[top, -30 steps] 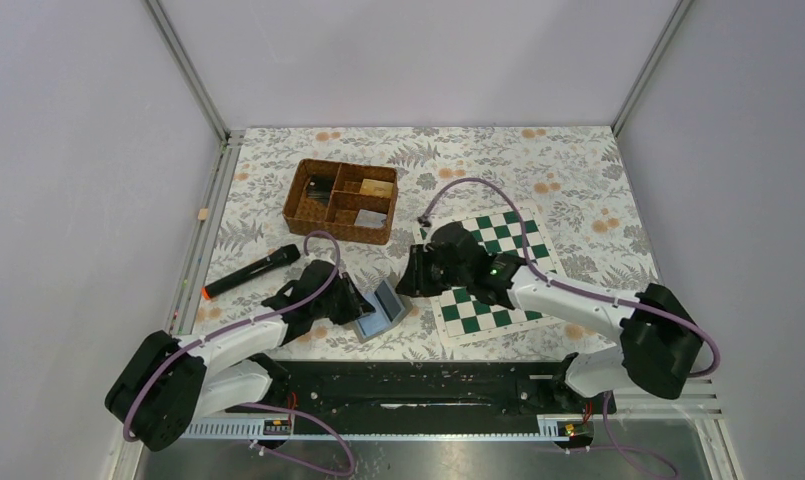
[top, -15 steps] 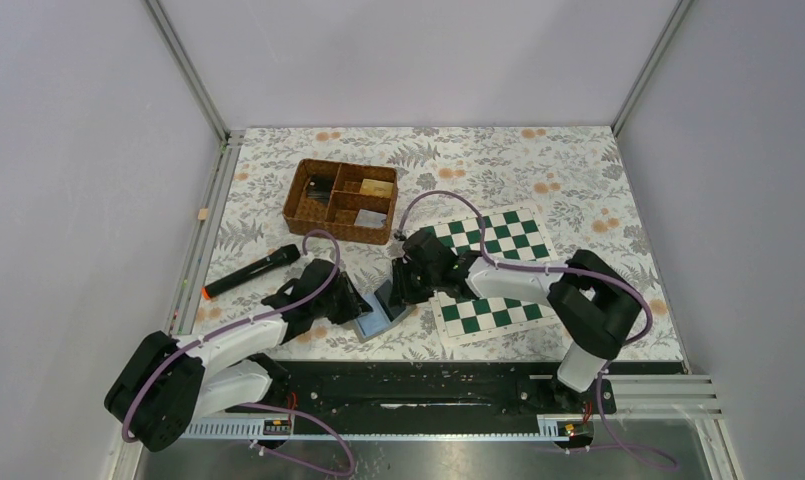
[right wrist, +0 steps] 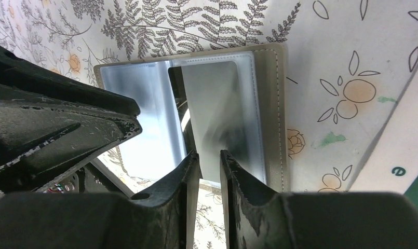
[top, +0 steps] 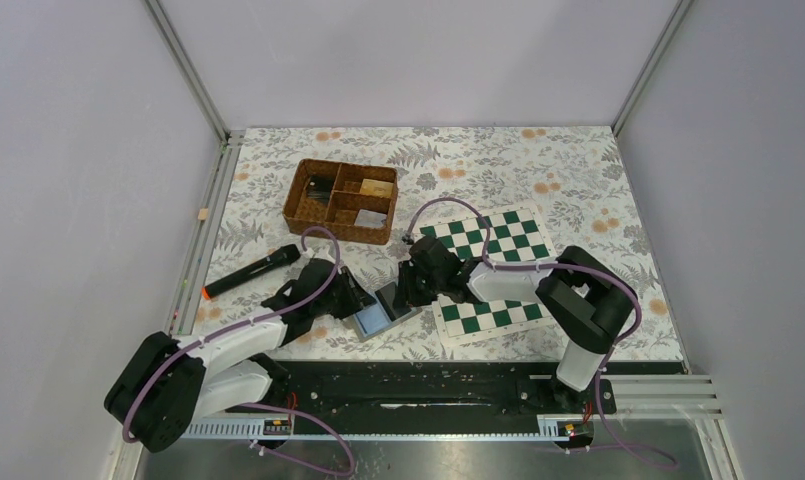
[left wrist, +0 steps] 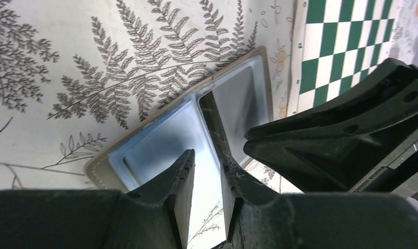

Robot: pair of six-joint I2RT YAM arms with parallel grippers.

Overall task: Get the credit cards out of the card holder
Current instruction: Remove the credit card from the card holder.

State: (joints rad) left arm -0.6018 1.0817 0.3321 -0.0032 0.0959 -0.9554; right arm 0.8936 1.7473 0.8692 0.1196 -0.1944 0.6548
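Note:
The card holder (top: 383, 311) lies open on the floral cloth between my two grippers. Its edges are grey and its inside sleeves (left wrist: 154, 148) are light blue. Through the clear right-hand sleeve shows a grey credit card (right wrist: 217, 111); the left-hand sleeve (right wrist: 144, 119) is too glary to read. My left gripper (left wrist: 206, 158) hangs over the left sleeve, its jaws a narrow gap apart with nothing between them. From the other side, my right gripper (right wrist: 209, 155) stands over the near edge of the right sleeve, also narrowly open and empty. The two grippers nearly meet over the fold (top: 386, 300).
A brown wicker compartment basket (top: 340, 200) stands behind the holder. A black microphone with an orange tip (top: 250, 271) lies to the left. A green and white chessboard (top: 490, 268) lies right of the holder, under the right arm.
The right gripper came down onto the holder. The holder's raised flap now lies flatter and open. The left arm barely moved.

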